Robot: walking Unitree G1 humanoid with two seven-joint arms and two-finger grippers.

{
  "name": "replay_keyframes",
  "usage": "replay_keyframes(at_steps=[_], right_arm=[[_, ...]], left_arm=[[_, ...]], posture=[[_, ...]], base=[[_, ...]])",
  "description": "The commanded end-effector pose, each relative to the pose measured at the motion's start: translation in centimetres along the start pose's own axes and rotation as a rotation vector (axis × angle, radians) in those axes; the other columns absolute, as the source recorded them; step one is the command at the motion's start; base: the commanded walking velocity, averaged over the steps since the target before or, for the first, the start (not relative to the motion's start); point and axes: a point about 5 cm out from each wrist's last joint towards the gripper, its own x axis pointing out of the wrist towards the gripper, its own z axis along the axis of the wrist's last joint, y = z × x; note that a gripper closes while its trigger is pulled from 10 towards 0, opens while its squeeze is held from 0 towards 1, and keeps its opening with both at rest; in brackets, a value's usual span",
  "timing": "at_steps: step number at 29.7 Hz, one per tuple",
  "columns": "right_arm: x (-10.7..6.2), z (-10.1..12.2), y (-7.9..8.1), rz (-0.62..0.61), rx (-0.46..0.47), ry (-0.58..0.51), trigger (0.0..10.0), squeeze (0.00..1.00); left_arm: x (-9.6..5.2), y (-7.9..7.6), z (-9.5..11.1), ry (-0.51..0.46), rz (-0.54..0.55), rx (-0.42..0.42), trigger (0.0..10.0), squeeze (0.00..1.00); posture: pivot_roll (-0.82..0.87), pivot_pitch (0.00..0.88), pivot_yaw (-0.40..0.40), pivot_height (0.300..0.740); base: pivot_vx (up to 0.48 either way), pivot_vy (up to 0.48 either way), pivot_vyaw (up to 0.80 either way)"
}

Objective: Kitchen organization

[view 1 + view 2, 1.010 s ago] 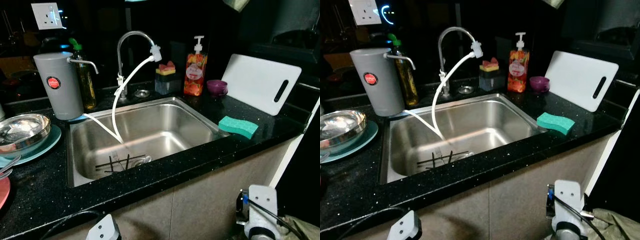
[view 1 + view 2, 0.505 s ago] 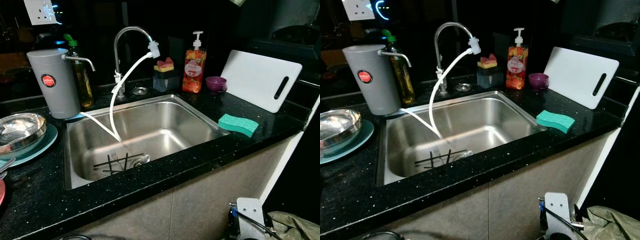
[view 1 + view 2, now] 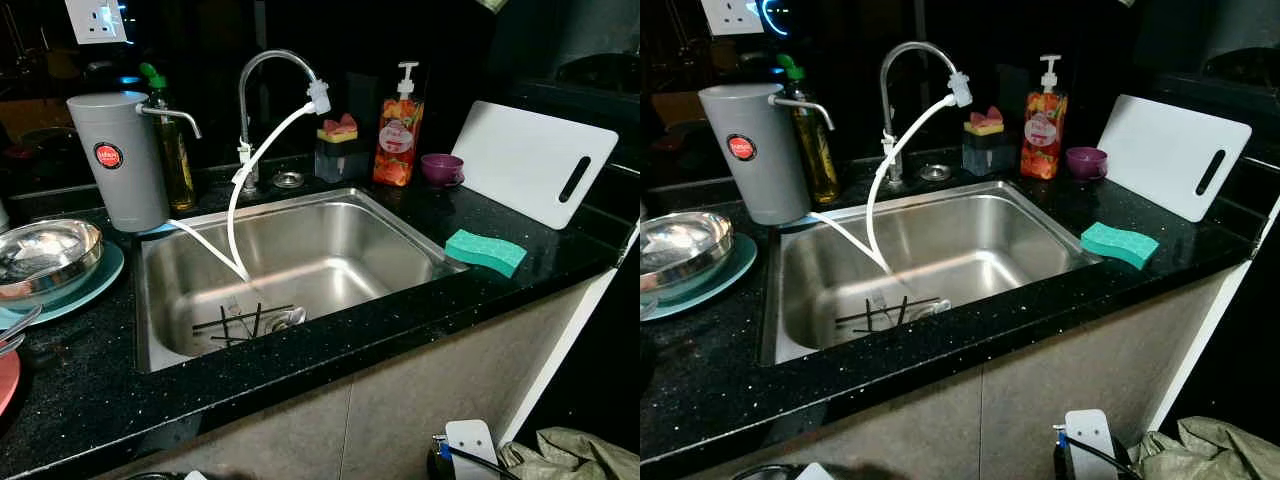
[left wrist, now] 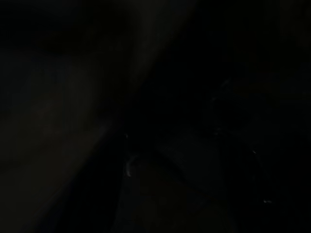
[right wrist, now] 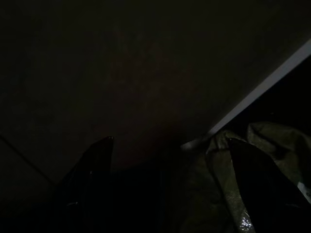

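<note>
Right gripper [image 5: 170,189] hangs low before the cabinet front, fingers spread wide, holding nothing; left gripper is lost in a near-black wrist view, state cannot be told. Steel sink [image 3: 400,235] sits at frame centre in the black counter [image 3: 90,370], white hose [image 3: 240,190] dropping from the tap [image 3: 262,70] into the basin. Teal sponge [image 3: 485,251] lies right of the sink; white cutting board [image 3: 530,160] leans at upper right.

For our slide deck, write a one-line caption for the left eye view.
Steel sink in a black counter: white hose from the tap, green sponge and white cutting board to its right.
</note>
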Motion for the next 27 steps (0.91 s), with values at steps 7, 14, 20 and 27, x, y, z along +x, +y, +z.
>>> replay_keyframes(at_steps=[7, 14, 20, 27], right_arm=[[-0.2, -2.5, 0.5, 0.062, 0.064, 0.118, 10.0, 0.00], [0.3, -3.7, 0.4, 0.091, 0.046, 0.176, 10.0, 0.00], [0.5, -4.7, -0.4, 0.034, 0.116, 0.237, 10.0, 0.00], [-0.5, -7.0, 0.2, 0.055, 0.108, 0.335, 10.0, 0.00]], left_arm=[[-0.1, 1.1, -2.8, 0.060, 0.138, -0.136, 10.0, 0.00], [0.1, 2.2, -4.9, 0.087, 0.348, -0.254, 10.0, 0.00], [0.8, 2.4, -5.4, 0.099, 0.422, -0.236, 10.0, 0.00], [0.9, 3.2, -5.8, 0.095, 0.477, -0.251, 10.0, 0.00]], posture=[[0.02, 0.098, -0.046, 0.740], [0.04, 0.097, -0.039, 0.740], [0.05, 0.089, -0.020, 0.740], [0.04, 0.082, -0.012, 0.740]], base=[[0.000, 0.000, 0.00], [0.000, 0.000, 0.00], [0.000, 0.000, 0.00], [0.000, 0.000, 0.00]])
